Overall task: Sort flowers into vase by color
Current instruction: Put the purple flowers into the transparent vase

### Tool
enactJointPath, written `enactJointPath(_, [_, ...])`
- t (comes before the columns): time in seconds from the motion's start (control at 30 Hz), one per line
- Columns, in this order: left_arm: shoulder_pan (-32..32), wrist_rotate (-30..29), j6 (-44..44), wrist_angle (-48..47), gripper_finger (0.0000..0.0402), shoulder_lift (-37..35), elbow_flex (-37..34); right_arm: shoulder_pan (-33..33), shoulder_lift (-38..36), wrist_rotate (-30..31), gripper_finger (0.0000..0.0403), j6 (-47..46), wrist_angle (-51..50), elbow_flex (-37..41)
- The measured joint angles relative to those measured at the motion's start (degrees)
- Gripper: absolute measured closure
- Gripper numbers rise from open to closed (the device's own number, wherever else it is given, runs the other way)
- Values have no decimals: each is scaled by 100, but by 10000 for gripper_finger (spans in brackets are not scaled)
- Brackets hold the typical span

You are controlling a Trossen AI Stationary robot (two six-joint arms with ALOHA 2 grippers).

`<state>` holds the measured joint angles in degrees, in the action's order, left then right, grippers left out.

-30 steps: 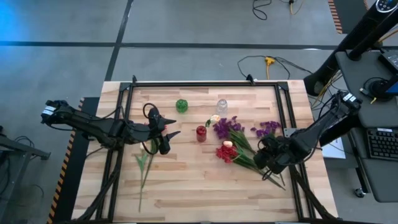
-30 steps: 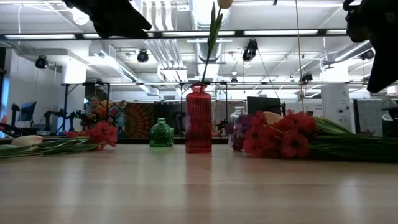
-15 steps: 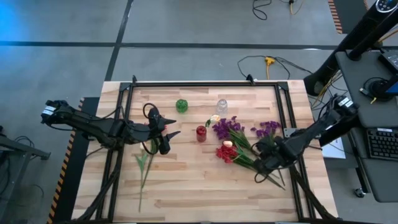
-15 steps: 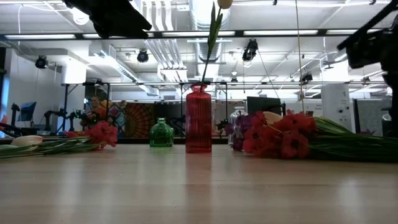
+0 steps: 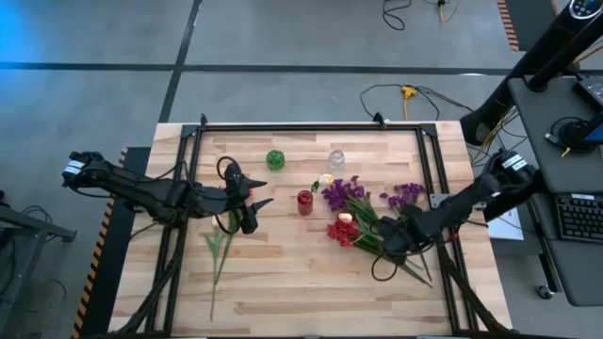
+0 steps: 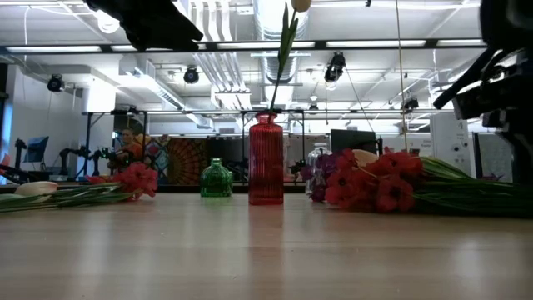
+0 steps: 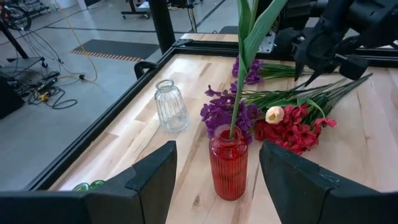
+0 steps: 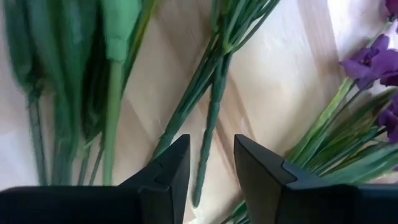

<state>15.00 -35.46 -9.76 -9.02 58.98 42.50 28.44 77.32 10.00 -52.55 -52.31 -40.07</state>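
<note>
**Right gripper hovering open over the flower stems**

Thin, ribbed green stems and flat blade-like leaves are lying in a loose heap of flowers point(image 5: 363, 218) on the right half of the pale, planked wooden table point(image 5: 283, 282), red blossoms bunched toward the middle, purple ones behind, one cream bud among them. The right gripper point(image 5: 388, 247) is hanging just above the stem ends, its dark fingers point(image 8: 166, 171) parted with one stem showing between them, gripping nothing. The ribbed red glass vase point(image 7: 228, 160) is standing upright, holding a single long-stemmed cream flower. A clear fluted vase point(image 7: 171, 106) and a squat green vase point(image 5: 275, 159) are standing near it. The left gripper point(image 5: 252, 202) is waiting, jaws spread and empty, left of the red vase. More sprigs point(image 5: 219, 247) are lying beneath it. An industrial hall with ceiling lights is stretching behind.
</note>
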Motion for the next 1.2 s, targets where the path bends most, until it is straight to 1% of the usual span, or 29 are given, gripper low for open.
enactJointPath(0.3, [1, -1, 76, -2, 189, 0, 0, -511, 89, -168, 302, 529, 339, 2])
enactJointPath(0.5, [2, 0, 75, -2, 189, 0, 0, -807, 89, -334, 297, 844, 405, 32])
enactJointPath(0.63, [1, 0, 75, -2, 189, 0, 0, -946, 89, -611, 294, 920, 775, 212])
enactJointPath(0.73, [2, 0, 75, -2, 189, 0, 0, -974, 72, -676, 297, 931, 910, 304])
enactJointPath(0.83, [1, -1, 76, -2, 189, 0, 0, -974, 72, -699, 313, 911, 939, 308])
enactJointPath(0.9, [0, 0, 75, -2, 189, 0, 0, -973, 74, -710, 340, 877, 966, 308])
enactJointPath(0.97, [0, -2, 75, -2, 189, 0, 0, -972, 74, -740, 376, 750, 993, 313])
enactJointPath(1.13, [2, 0, 75, -2, 189, 0, 0, -972, -3, -747, 389, 426, 886, 299])
enactJointPath(1.2, [0, 0, 75, -2, 189, 0, 0, -974, -126, -691, 390, 262, 653, 248])
